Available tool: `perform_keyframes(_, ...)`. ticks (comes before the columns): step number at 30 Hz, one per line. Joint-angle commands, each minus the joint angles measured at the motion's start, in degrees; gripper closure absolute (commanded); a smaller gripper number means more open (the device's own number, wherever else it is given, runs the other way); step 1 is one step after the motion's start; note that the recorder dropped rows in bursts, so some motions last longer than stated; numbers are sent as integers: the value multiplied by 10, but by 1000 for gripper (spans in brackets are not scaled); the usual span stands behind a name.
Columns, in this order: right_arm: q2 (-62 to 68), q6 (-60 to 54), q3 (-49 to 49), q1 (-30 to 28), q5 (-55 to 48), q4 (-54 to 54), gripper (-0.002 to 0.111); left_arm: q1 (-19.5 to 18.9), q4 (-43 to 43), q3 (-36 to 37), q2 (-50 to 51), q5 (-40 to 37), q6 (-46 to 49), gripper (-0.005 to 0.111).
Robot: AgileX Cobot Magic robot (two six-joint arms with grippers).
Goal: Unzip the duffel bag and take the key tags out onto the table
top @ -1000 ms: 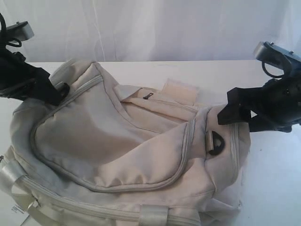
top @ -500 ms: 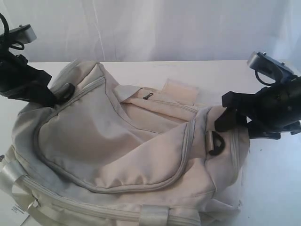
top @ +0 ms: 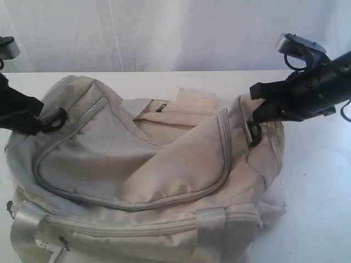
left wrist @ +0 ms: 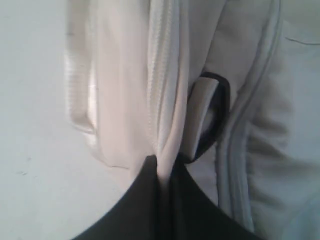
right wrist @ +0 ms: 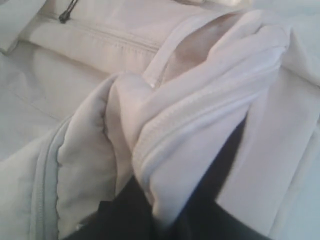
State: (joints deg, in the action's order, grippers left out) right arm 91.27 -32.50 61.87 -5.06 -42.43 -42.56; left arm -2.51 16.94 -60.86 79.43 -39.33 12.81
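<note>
The cream duffel bag (top: 142, 164) lies across the white table (top: 318, 192) with its curved zip flap (top: 131, 159) closed. My left gripper (top: 39, 121) is shut on a fold of fabric at the bag's left end, beside the black D-ring (top: 56, 117). In the left wrist view the black fingers (left wrist: 145, 200) pinch that cream fold next to the D-ring (left wrist: 217, 117). My right gripper (top: 258, 112) is shut on the bag's right end, just above the other D-ring (top: 253, 134). Its fingers (right wrist: 125, 210) clamp a bunched seam (right wrist: 190, 120). The key tags are hidden.
A small dark zipper pull (top: 160, 107) sits on a pocket at the bag's top. Shiny webbing handles (top: 24, 230) hang at the front edge. A white curtain (top: 175, 33) closes off the back. Bare table shows to the right of the bag.
Both grippers went from open to shut on the bag's ends. The ends have been moved a little, and the whole bag has shifted towards the left and the front.
</note>
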Motion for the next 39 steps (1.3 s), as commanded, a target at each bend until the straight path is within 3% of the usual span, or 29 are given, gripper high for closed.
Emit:
perform_keyframes(1,3,-8,41,-1,37,-13,108,-2,-111,35,-58,30,-110,107)
perform_keyframes(13,20,-19,41,-1,66,-8,108,-2,-176,48,-58,106,-164,107)
perform_keyframes(17,30,-19,71,-1,62,-24,108,-2,-177,14,-69,79,-164,107)
perform_keyframes(25,30,-53,82,-1,7,-44,108,-2,-181,12,-79,50,-169,107)
perform_keyframes(27,30,-49,81,-1,-17,-22,102,-2,-181,12,-71,37,-153,107)
perform_keyframes(30,30,-8,81,-1,-52,20,80,-2,-178,16,-63,29,-153,106)
perform_keyframes(32,30,0,81,-1,-69,51,66,-2,-169,16,-63,28,-153,94)
perform_keyframes(34,30,11,81,-1,-77,67,60,-2,-169,16,-63,22,-153,80)
perform_keyframes(39,11,32,81,-1,-77,102,58,-2,-159,9,-73,13,-153,52)
